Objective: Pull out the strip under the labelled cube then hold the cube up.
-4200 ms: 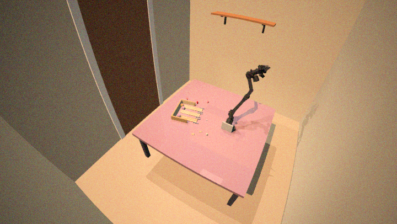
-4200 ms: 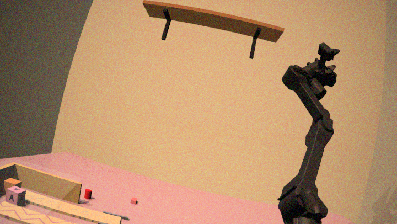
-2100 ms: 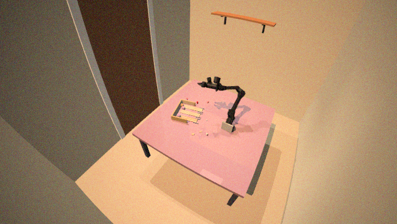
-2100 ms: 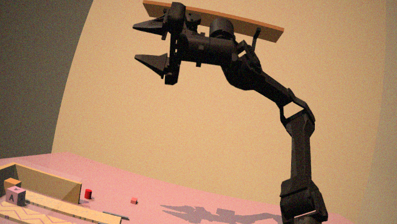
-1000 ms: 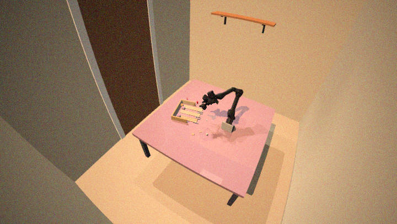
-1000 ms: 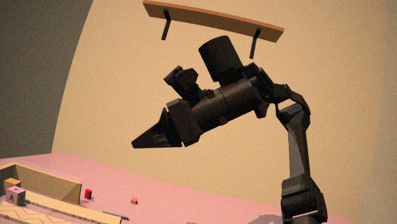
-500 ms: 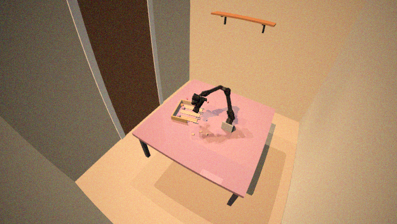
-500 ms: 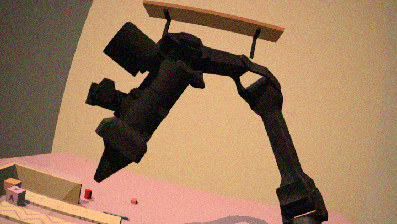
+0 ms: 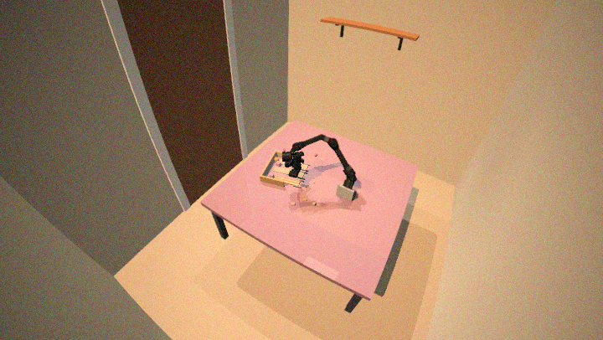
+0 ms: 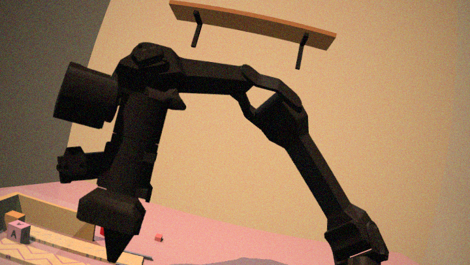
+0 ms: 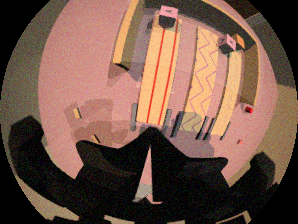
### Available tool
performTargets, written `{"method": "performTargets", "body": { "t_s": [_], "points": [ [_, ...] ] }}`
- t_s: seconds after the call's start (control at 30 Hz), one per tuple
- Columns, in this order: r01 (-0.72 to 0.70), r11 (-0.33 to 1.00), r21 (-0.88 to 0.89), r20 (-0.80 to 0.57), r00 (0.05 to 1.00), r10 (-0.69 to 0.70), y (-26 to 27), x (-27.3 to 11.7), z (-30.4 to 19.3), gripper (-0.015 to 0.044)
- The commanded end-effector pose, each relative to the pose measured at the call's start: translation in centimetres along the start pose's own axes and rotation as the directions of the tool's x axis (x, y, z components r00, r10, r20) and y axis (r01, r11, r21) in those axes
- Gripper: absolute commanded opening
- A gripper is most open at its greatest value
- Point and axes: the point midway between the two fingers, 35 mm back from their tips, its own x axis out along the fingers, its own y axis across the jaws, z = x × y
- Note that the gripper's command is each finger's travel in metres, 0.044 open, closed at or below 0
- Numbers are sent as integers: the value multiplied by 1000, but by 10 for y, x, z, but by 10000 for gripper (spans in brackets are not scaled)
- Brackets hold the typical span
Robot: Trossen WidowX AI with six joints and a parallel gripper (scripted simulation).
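Note:
My gripper (image 9: pixel 294 173) (image 10: pixel 111 260) (image 11: pixel 152 129) is shut and empty, pointing down over the near ends of the strips; its exact height is unclear. A red-lined strip (image 11: pixel 161 75), a zigzag strip (image 11: pixel 199 82) (image 10: pixel 13 249) and a finely patterned strip (image 11: pixel 230 90) (image 10: pixel 62 244) lie side by side in the open-fronted tray. A pink cube (image 11: pixel 168 11) with a dark mark sits at the far end of the red-lined strip. Another pink cube (image 11: pixel 228 42) (image 10: pixel 18 232), lettered A, stands between or at the edges of the other two; its support is unclear.
The tray wall (image 9: pixel 272 181) (image 11: pixel 120 50) rises around the strips' far ends. Dark bars (image 11: pixel 134 117) flank their near ends. An orange cube (image 11: pixel 240 40) (image 10: pixel 14 215) stands behind the A cube. A red cylinder (image 11: pixel 248 108) and small red cube (image 10: pixel 158 237) (image 9: pixel 316 155) lie outside.

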Motion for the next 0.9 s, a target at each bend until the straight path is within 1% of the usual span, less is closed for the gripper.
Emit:
{"method": "performTargets", "body": {
  "t_s": [0.0,0.87],
  "points": [
    [-4,1000,9,-12,1000,4,-1,5,1,0],
    [-3,1000,9,-11,1000,3,1,48,3,0]
  ]
}}
